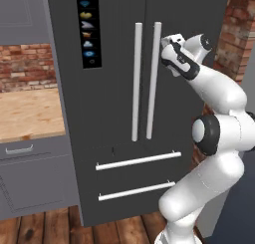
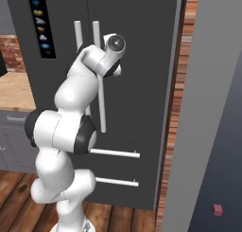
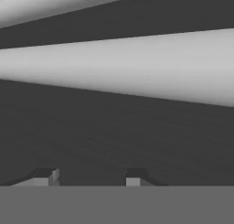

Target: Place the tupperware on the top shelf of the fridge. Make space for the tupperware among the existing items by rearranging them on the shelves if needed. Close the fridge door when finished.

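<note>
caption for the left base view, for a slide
Gripper reaching the white bar handle of the right fridge door, both doors of the dark grey fridge shut.

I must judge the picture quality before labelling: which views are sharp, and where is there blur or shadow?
Left base view: even light, the fridge crisp, faint shading beside its white handle. Right base view: equally sharp, no glare. Hand view: very close, the handle a soft, blurred pale band across a dark door.
</note>
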Controlling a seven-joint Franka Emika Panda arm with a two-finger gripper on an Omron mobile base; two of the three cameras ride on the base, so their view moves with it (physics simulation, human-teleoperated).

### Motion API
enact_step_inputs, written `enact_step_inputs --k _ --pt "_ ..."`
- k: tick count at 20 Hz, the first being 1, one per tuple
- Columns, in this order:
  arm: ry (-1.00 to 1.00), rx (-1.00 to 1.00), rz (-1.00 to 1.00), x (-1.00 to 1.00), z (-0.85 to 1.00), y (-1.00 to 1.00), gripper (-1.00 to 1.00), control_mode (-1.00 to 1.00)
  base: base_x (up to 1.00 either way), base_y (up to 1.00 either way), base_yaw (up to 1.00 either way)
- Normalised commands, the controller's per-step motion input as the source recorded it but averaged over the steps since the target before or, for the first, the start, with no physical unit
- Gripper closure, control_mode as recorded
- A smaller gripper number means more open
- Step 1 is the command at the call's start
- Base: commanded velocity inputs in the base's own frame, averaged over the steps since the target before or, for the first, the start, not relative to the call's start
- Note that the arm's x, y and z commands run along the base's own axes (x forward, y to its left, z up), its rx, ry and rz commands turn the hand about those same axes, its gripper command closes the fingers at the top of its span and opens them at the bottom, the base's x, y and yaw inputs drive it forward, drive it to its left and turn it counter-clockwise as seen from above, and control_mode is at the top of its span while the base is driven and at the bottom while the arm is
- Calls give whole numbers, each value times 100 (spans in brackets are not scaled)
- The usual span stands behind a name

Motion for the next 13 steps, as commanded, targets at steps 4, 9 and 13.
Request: enact_step_inputs --k 4,9,13 --pt "0 13 0 89 -32 -32 -100 -100 0 0 0" --pt "0 10 0 65 -78 -31 -100 -100 0 0 0" --pt "-7 1 -1 6 -99 -9 -100 -100 0 0 0"
